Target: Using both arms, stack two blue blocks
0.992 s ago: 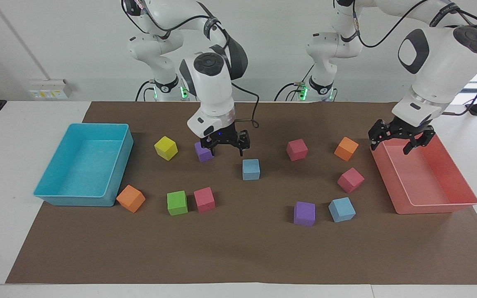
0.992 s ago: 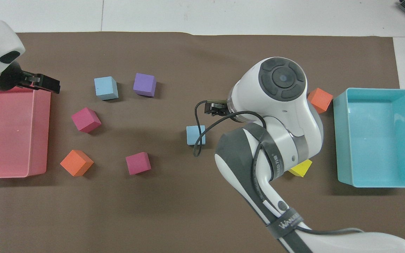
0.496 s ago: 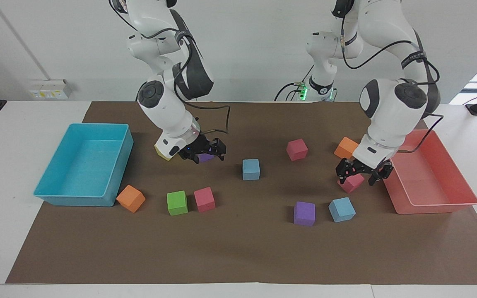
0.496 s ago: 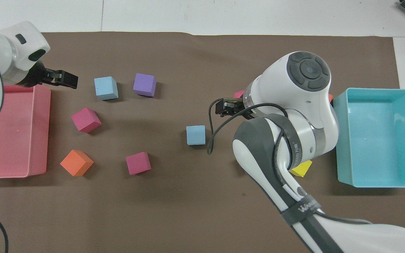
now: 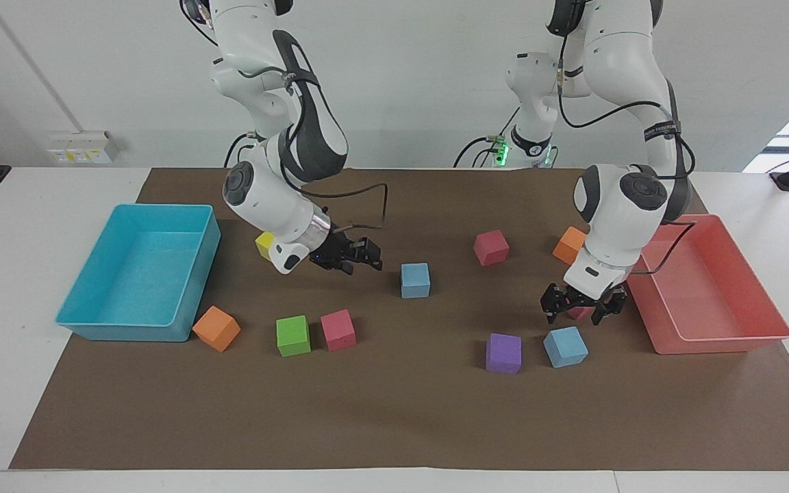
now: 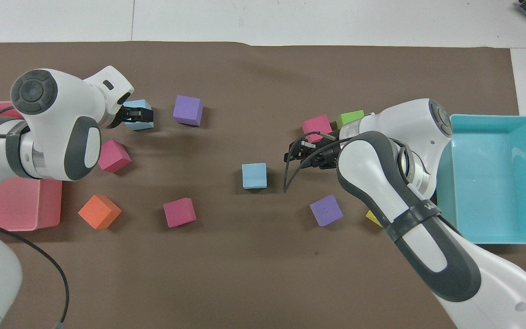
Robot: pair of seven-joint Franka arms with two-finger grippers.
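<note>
With its fingers spread, the left gripper (image 5: 581, 309) should descend squarely over the blue block (image 5: 565, 346) beside the purple cube (image 5: 503, 353), while the right gripper (image 5: 359, 257), fingers also apart, hangs off to the side of the central blue block (image 5: 415, 280).

A robotics lab: two white arms (image 5: 278, 198) at a paper-covered table (image 5: 394, 424), bare white wall.

Large turquoise plastic tray (image 5: 141, 274), salmon-pink plastic tray (image 5: 709, 294), brown paper mat (image 5: 394, 411), purple (image 5: 503, 353), magenta (image 5: 491, 247), orange (image 5: 216, 328), green (image 5: 293, 335) and yellow (image 5: 264, 243) foam cubes
</note>
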